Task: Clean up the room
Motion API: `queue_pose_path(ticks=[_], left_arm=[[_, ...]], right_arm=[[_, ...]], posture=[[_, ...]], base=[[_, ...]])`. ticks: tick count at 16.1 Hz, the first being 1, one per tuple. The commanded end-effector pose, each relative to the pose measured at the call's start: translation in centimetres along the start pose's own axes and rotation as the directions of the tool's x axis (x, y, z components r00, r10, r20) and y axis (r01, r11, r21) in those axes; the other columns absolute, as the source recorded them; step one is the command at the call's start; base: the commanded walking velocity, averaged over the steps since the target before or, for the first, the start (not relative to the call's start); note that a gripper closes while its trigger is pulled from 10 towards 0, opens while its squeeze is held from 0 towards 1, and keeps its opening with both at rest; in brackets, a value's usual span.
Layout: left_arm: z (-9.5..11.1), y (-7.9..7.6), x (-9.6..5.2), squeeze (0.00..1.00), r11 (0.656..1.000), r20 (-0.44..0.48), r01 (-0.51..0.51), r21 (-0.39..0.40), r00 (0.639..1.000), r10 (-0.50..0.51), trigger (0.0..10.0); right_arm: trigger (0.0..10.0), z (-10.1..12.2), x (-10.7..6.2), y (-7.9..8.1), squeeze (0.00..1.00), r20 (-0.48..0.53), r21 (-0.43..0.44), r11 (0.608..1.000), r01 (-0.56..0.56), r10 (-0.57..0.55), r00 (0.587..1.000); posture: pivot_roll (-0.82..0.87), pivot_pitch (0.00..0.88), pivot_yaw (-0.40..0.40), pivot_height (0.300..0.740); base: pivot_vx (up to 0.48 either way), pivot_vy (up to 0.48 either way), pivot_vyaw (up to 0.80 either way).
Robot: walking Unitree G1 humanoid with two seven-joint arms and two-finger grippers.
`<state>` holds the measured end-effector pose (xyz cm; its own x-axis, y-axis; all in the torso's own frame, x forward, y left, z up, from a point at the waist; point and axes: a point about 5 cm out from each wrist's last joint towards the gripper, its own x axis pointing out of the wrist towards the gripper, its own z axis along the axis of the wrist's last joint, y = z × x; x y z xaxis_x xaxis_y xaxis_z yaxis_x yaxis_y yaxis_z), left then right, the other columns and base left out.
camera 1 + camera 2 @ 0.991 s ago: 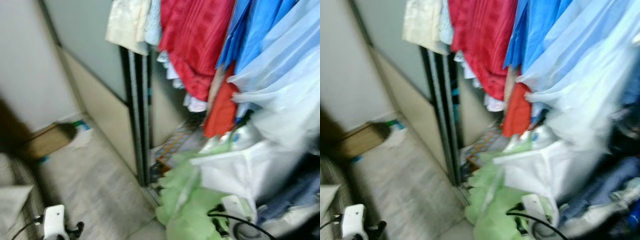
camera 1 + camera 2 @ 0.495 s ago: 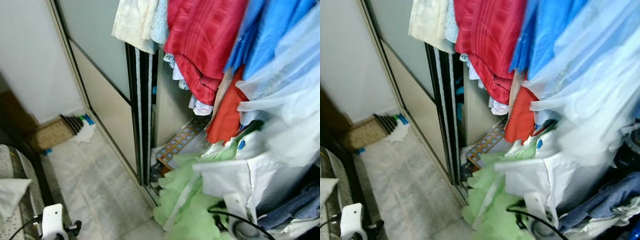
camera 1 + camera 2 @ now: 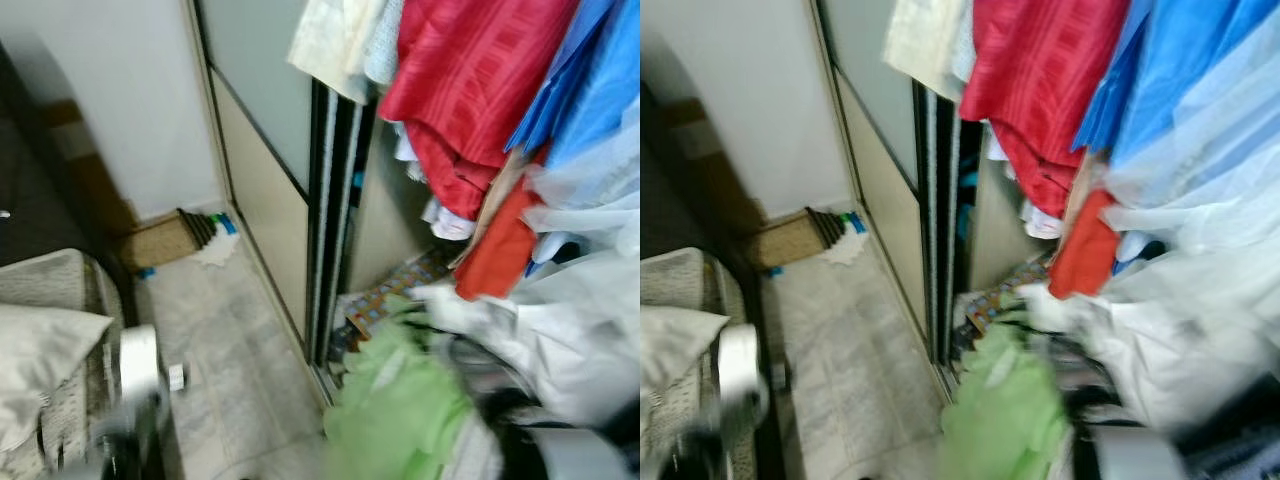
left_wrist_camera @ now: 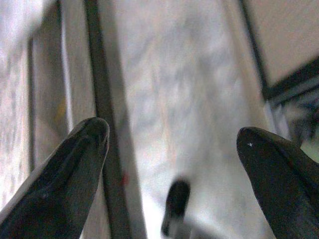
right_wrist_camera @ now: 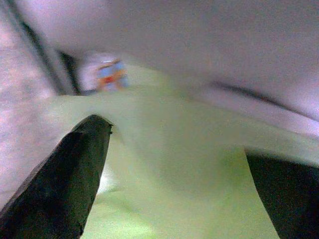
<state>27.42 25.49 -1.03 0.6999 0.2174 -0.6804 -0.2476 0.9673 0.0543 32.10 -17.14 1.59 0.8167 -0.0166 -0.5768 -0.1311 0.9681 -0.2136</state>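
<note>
A crumpled light green cloth (image 3: 400, 410) lies on the floor at the open wardrobe's foot, against a heap of white fabric (image 3: 560, 330). In the right wrist view my right gripper (image 5: 175, 143) is open just above that green cloth (image 5: 174, 169), one finger on each side of it. My left gripper (image 4: 172, 134) is open over pale floor tiles (image 4: 164, 89), with a small dark object (image 4: 174, 209) below it. My left arm (image 3: 135, 365) is a blurred silver shape at the lower left, beside the bed.
Red (image 3: 470, 90), blue (image 3: 590, 70) and cream (image 3: 330, 40) garments hang over the wardrobe opening. A sliding door (image 3: 260, 150) and its black frame (image 3: 335, 220) stand left of it. A grey-covered bed (image 3: 50, 350) is at the left; a woven mat (image 3: 160, 240) lies by the wall.
The whole picture has shifted right and blurred, so the camera has turned left. More of the bed shows. My left arm sits higher in the picture.
</note>
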Motion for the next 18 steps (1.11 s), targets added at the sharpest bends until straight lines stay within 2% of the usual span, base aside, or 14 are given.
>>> queue_pose_path(ticks=[1, 2, 4, 6, 7, 8, 10, 11, 13, 14, 15, 16, 17, 18], left_arm=[[0.0, 1.6, -0.1, 0.0, 0.989, -0.016, -0.063, 0.137, 0.998, 0.066, 10.0], [-0.1, 2.5, -0.2, 0.0, 0.979, -0.037, -0.087, 0.182, 0.995, 0.096, 10.0], [0.3, 3.5, -0.3, 0.0, 0.979, -0.043, -0.118, 0.166, 0.991, 0.127, 10.0], [1.1, 3.0, -0.2, 0.0, 0.982, -0.021, -0.112, 0.15, 0.993, 0.116, 10.0], [2.0, 2.1, -0.1, 0.0, 0.981, 0.0, -0.091, 0.17, 0.996, 0.092, 10.0], [2.6, 1.1, 0.0, 0.0, 0.988, 0.025, -0.077, 0.131, 0.997, 0.075, 10.0], [2.5, -0.9, 0.2, 0.0, 0.996, 0.014, -0.029, 0.084, 1.0, 0.028, 10.0], [0.9, -3.7, 0.2, 0.0, 0.998, -0.039, 0.035, 0.05, 0.999, -0.033, 10.0], [-0.8, -5.2, 0.0, 0.0, 0.997, -0.093, 0.072, 0.039, 0.993, -0.068, 10.0], [-2.7, -6.1, -0.2, 0.0, 0.994, -0.156, 0.102, 0.028, 0.983, -0.096, 10.0], [-5.1, -6.5, -0.7, 0.0, 0.989, -0.236, 0.126, 0.082, 0.966, -0.103, 10.0], [-5.5, -6.5, -0.8, 0.0, 0.986, -0.249, 0.134, 0.1, 0.963, -0.106, 10.0], [-5.5, -6.4, -0.8, 0.0, 0.989, -0.246, 0.126, 0.081, 0.964, -0.103, 10.0], [-5.5, -6.2, -0.7, 0.0, 0.991, -0.241, 0.116, 0.072, 0.966, -0.095, 10.0]], right_arm=[[10.0, 1.6, 0.1, -1.6, 0.0, 0.028, -0.122, 0.992, 0.033, -0.029, 0.999], [10.0, 1.8, 0.1, -1.6, 0.0, 0.021, -0.198, 0.979, 0.037, -0.033, 0.999], [10.0, 1.0, 0.1, -2.2, 0.0, -0.075, -0.366, 0.93, 0.016, -0.047, 0.996], [10.0, 1.9, 0.2, -1.8, 0.0, -0.074, -0.269, 0.963, 0.027, -0.049, 0.996], [10.0, 3.1, 0.4, -0.2, 0.0, -0.048, -0.182, 0.983, 0.004, -0.013, 0.999], [10.0, 3.6, 0.4, 1.4, 0.0, -0.04, -0.118, 0.993, -0.017, 0.013, 0.999], [10.0, 2.4, 0.3, 3.4, 0.0, -0.084, -0.028, 0.999, -0.034, 0.032, 0.996], [10.0, -0.5, -0.2, 5.9, 0.0, -0.186, 0.045, 0.998, -0.054, 0.062, 0.981], [10.0, -2.9, -0.8, 7.2, 0.0, -0.262, 0.067, 0.996, -0.063, 0.079, 0.962], [10.0, -4.9, -1.4, 7.9, 0.0, -0.325, 0.069, 0.995, -0.071, 0.09, 0.941], [10.0, -7.6, -2.3, 8.6, 0.0, -0.396, -0.001, 0.991, -0.134, 0.123, 0.91], [10.0, -8.3, -2.6, 8.6, 0.0, -0.419, -0.05, 0.986, -0.16, 0.125, 0.899], [10.0, -7.8, -2.3, 8.6, 0.0, -0.397, -0.043, 0.984, -0.172, 0.141, 0.907], [10.0, -6.4, -1.8, 8.3, 0.0, -0.325, -0.088, 0.979, -0.182, 0.145, 0.935]], posture=[[-0.05, 0.0, -0.03, 0.74], [-0.05, 0.0, -0.03, 0.74], [-0.03, 0.0, -0.058, 0.74], [-0.04, 0.0, -0.062, 0.74], [-0.04, 0.0, -0.06, 0.74], [-0.04, 0.0, -0.056, 0.74], [-0.04, 0.0, -0.047, 0.74], [-0.04, 0.0, -0.044, 0.74], [-0.04, 0.0, -0.041, 0.74], [-0.06, 0.0, -0.036, 0.74], [-0.07, 0.0, -0.038, 0.74], [-0.07, 0.0, -0.041, 0.74], [-0.07, 0.0, -0.046, 0.74], [-0.06, 0.0, -0.054, 0.74]], base=[[0.0, 0.0, 0.0], [0.0, 0.0, 0.0], [0.0, 0.0, 0.0], [0.0, 0.0, 0.0], [0.0, 0.0, 0.0], [0.0, 0.0, 0.0], [0.0, 0.0, 0.0], [0.0, 0.0, 0.0], [0.0, 0.0, 0.0], [0.0, 0.0, 0.0], [0.0, 0.0, 0.0], [0.0, 0.0, 0.0], [0.0, 0.0, 0.0], [0.0, 0.0, 0.0]])
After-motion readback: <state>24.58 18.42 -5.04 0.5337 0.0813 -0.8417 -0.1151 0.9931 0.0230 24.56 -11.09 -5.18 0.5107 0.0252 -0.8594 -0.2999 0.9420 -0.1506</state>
